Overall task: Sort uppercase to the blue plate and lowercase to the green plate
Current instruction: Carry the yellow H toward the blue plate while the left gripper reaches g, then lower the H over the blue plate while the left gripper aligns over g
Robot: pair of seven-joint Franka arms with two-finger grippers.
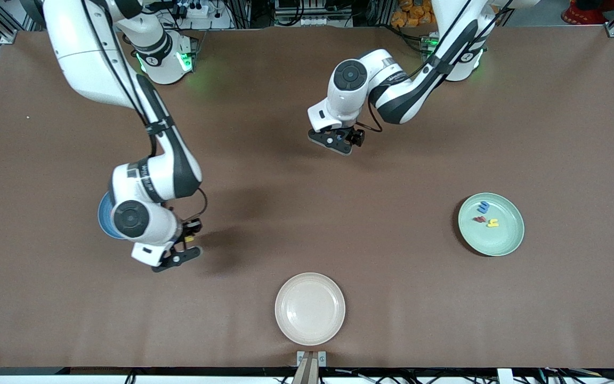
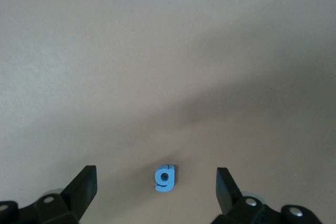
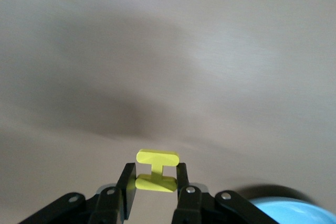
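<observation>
Yellow H (image 3: 156,170) sits clamped in the right tool (image 3: 156,182) beside the blue plate (image 1: 103,216); release it low over the plate. Left tool (image 2: 156,184), spread apart, waits above the blue g (image 2: 164,178) on the bench (image 1: 392,298).

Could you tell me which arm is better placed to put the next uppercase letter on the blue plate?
The right arm. Its right gripper is shut on the yellow H up in the air beside the blue plate. The left gripper hangs open over the blue g, a lowercase letter, near the table's middle.
</observation>
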